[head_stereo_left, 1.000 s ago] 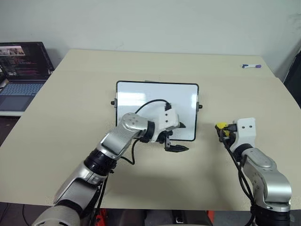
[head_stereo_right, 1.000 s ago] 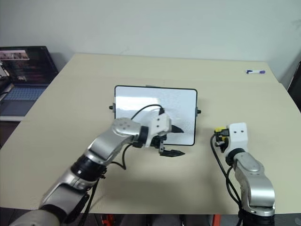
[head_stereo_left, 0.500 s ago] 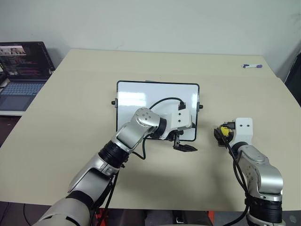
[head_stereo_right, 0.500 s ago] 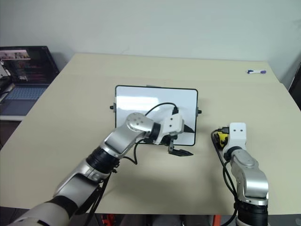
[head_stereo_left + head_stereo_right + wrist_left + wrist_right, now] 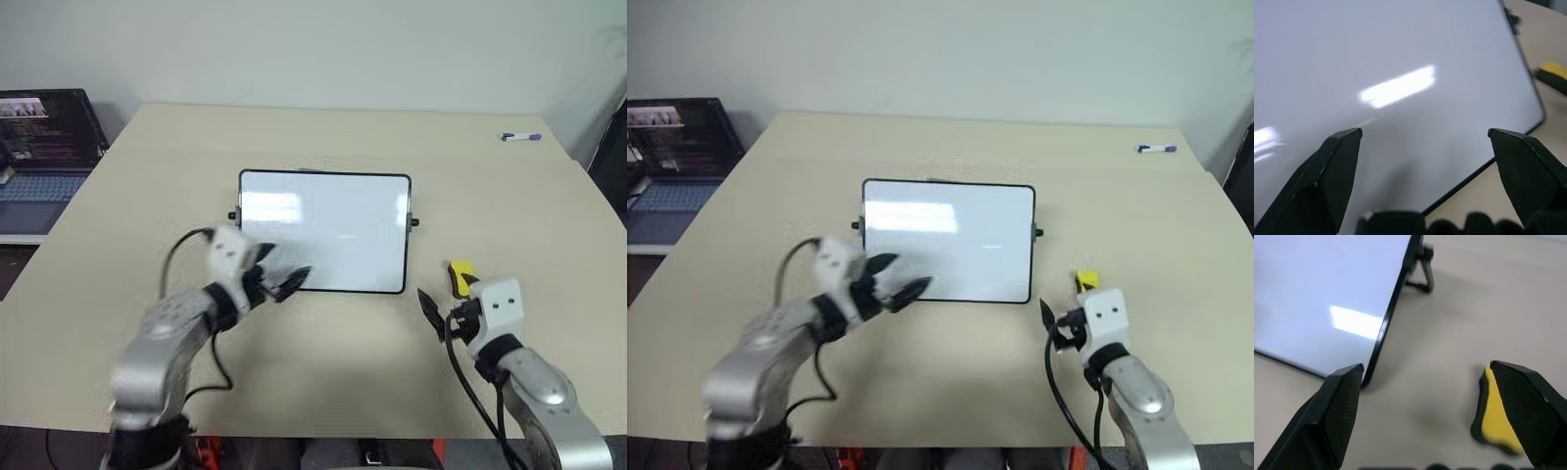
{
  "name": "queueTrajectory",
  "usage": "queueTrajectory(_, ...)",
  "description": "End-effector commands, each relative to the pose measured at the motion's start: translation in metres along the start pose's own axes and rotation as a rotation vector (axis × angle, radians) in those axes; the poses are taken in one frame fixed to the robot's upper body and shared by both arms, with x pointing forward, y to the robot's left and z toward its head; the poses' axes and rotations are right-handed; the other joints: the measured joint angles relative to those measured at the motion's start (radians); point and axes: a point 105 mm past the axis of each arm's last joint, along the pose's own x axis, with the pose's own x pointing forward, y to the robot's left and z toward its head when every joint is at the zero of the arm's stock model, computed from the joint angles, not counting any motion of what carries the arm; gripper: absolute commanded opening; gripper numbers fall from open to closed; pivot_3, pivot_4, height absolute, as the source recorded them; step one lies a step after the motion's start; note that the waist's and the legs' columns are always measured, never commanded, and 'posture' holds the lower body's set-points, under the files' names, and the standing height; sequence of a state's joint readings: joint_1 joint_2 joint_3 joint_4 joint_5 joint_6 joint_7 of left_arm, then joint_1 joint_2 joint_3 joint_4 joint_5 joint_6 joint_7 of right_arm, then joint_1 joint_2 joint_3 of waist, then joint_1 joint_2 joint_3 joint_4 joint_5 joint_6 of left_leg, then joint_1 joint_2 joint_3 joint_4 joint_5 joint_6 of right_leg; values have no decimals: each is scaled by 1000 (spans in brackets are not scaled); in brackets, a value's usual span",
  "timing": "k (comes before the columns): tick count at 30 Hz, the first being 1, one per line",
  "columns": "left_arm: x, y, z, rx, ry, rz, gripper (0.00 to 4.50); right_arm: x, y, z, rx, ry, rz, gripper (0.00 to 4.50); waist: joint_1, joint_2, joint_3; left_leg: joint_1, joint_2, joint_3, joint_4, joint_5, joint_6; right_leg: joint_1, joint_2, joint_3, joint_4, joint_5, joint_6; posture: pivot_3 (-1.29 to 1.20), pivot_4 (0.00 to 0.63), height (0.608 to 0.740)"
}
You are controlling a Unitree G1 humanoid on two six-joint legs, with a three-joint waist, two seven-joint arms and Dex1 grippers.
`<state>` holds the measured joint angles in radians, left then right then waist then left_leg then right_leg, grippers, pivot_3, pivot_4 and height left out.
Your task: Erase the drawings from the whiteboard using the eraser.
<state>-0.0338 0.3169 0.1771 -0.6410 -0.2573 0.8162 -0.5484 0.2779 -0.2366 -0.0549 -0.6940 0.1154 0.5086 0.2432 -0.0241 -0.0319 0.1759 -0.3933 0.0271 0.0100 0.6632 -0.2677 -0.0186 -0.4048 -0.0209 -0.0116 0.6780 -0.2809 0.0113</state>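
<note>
the whiteboard [image 5: 324,231] stands propped up in the middle of the tan table [image 5: 323,137], and its white face reads blank; no red marks can be made out on it, so the wiping looks done. the eraser [image 5: 459,277], a small yellow block with a dark underside, sits on the table just right of the board's near right corner, apart from the frame. the right gripper [image 5: 443,303] hangs just near of the eraser with its fingers spread wide and nothing between them. the left gripper [image 5: 281,280] hovers at the board's near left edge, fingers apart and empty. a purple-capped marker [image 5: 519,137] lies far right and a laptop [image 5: 44,152] stands at far left. little seems left beyond pulling the arms away.
</note>
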Motion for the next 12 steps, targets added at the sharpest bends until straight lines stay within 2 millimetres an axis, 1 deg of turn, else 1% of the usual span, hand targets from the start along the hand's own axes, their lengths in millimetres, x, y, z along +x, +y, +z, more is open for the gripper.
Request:
queueTrajectory(1,-6,10,5,15,-78,192,4500,-12,-19,4,-38,-109,-64,4450,19,-1,0,2,-1,0,0,0,0,2,-1,0,-1,0,0,0,150,740)
queueTrajectory(3,-6,17,1,23,-92,287,4500,-19,-29,-7,-7,-112,-101,4450,33,-2,0,3,-1,0,3,1,1,4,-1,0,-2,1,1,0,150,740)
queueTrajectory(4,-10,25,-3,33,-92,341,4500,-22,-30,-10,22,-126,-127,4450,33,-2,0,5,-1,0,3,2,2,6,0,0,-2,2,1,0,150,740)
queueTrajectory(6,-20,36,-9,34,-89,412,4500,-28,-31,-12,51,-155,-173,4450,29,-1,0,12,0,1,1,2,2,12,0,1,-2,-1,-4,0,150,740)
queueTrajectory(7,-23,38,-10,35,-92,443,4500,-30,-32,-13,61,-160,-176,4450,23,0,0,14,0,1,0,2,2,14,0,1,-2,-3,-7,0,150,740)
queueTrajectory(9,-32,41,-20,23,-76,467,4500,-34,-26,-13,72,-155,-168,4450,18,0,0,14,1,2,-1,2,2,14,1,1,-2,-4,-9,0,150,740)
queueTrajectory(11,-40,45,-34,-2,-45,527,4500,-36,-30,-11,60,-144,-165,4450,21,0,0,14,2,2,-2,1,1,14,1,1,-2,-3,-6,0,150,740)
queueTrajectory(12,-42,46,-37,-12,-40,544,4500,-36,-32,-11,54,-140,-164,4450,21,0,0,13,2,1,-2,0,0,11,1,-1,-1,-3,-6,0,150,740)
